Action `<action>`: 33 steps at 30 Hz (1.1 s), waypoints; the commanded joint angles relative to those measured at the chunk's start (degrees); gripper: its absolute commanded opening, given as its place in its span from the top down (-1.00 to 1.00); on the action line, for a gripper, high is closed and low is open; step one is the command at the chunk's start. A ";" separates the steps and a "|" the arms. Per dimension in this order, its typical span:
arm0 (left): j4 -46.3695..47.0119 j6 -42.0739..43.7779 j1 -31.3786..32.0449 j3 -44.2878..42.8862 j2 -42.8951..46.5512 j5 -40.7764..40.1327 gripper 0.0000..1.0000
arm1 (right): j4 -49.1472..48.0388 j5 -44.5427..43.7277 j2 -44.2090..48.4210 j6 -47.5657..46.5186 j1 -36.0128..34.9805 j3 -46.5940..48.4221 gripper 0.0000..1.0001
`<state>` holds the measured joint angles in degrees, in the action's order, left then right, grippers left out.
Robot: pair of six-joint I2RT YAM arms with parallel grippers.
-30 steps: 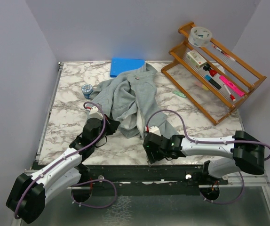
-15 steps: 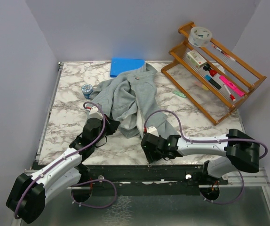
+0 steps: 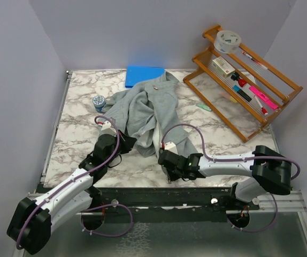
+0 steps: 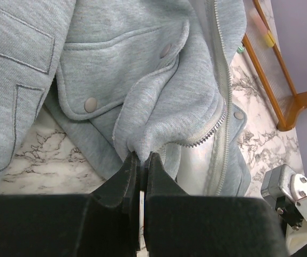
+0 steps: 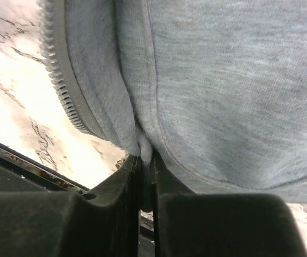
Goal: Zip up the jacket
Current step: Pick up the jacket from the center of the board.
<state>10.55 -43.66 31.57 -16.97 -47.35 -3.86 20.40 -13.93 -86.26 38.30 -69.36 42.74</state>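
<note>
The light grey jacket [image 3: 145, 110] lies crumpled and unzipped in the middle of the marble table. Its pale zipper [image 4: 219, 107] runs open down the front, with a snap pocket [image 4: 91, 103] to the left. My left gripper [image 4: 141, 156] is shut on a fold of the jacket's hem beside the zipper's lower end; from above it sits at the jacket's left bottom corner [image 3: 122, 149]. My right gripper [image 5: 145, 154] is shut on the jacket's other bottom edge [image 5: 217, 91], next to a row of zipper teeth [image 5: 62, 91]. In the top view the right gripper [image 3: 163, 156] is at the hem near the table's front.
A blue flat pad [image 3: 144, 75] lies under the jacket's hood at the back. A small blue-lidded jar [image 3: 99, 102] stands left of the jacket. A tilted wooden rack [image 3: 243, 80] with markers and tape fills the back right. A green eraser-like piece [image 3: 204, 107] lies beside it.
My right arm has moved left along the jacket's bottom edge and its gripper has shut on the fabric. The left gripper has held its grip without moving.
</note>
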 commanded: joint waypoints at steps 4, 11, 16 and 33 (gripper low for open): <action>-1.67 -0.80 -0.28 0.16 2.38 2.14 1.00 | -4.23 3.17 1.85 -1.25 -0.25 -5.31 0.99; 3.06 -2.95 -0.28 -0.04 3.83 9.29 1.00 | -25.15 4.43 18.39 -9.67 -0.08 -11.00 0.99; 10.10 -4.12 -0.28 -0.97 3.75 14.14 1.00 | -35.21 4.61 23.90 -10.94 1.62 -14.53 1.00; 22.17 -3.72 -0.28 -3.46 4.93 13.10 1.00 | -63.61 -10.15 27.29 3.38 3.81 -23.39 0.99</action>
<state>27.35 -46.52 31.55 -18.31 -42.06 8.16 -31.05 -20.53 -57.43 38.57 -65.65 20.10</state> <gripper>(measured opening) 0.036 0.028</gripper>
